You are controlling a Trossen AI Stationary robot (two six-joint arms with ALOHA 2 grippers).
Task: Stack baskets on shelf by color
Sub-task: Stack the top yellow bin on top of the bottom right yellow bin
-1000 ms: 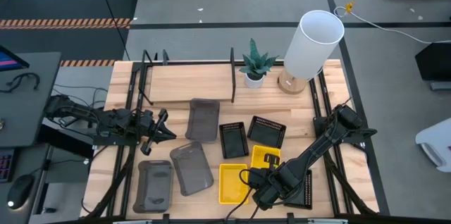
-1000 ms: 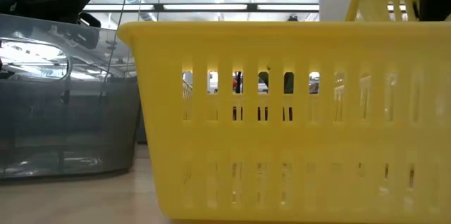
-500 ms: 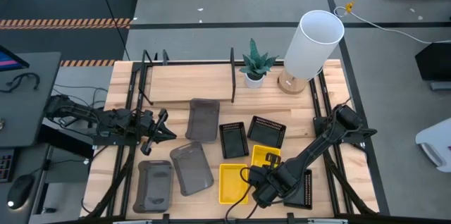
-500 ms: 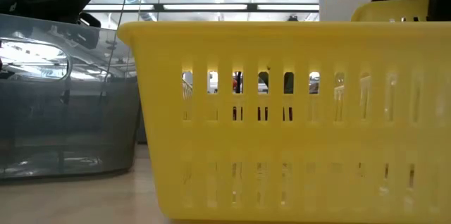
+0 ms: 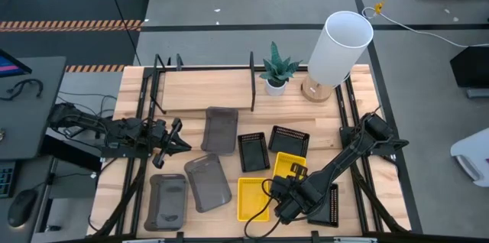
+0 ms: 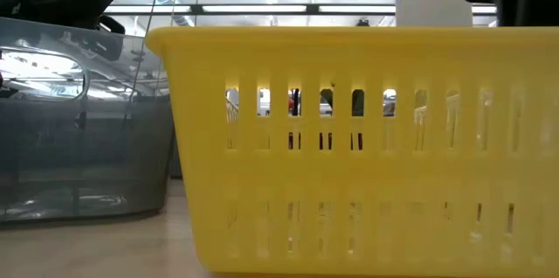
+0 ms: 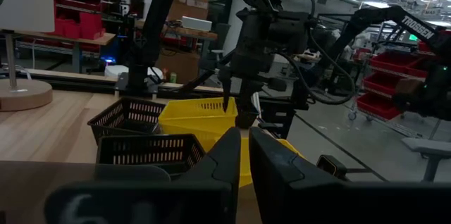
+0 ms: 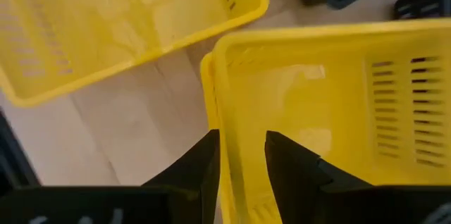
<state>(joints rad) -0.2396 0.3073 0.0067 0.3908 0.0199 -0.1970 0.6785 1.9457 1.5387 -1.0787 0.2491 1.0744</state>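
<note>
In the high view, two yellow baskets lie near the table's near edge: one, and one just behind it. My right gripper is at the near end of the rear one, part open. Grey baskets and black baskets rest flat on the tabletop. The shelf stands along the far edge. My left gripper waits shut over the table's left side, touching nothing. My right gripper has let go of the rear yellow basket at the rim of its near end wall. One finger stands outside the wall and the other finger inside the basket. It comes from above, slanting from the near side. The basket lies low and about level.
A white plant pot and a tall white cylinder on a wooden foot stand by the shelf's right end. The front yellow basket fills the low view, with a grey basket to its left.
My right gripper has moved down and carried the yellow basket with it. In the low view the basket was lifted and tilted above the front yellow basket a second ago. It then sank level and has now dropped out of sight behind it.
</note>
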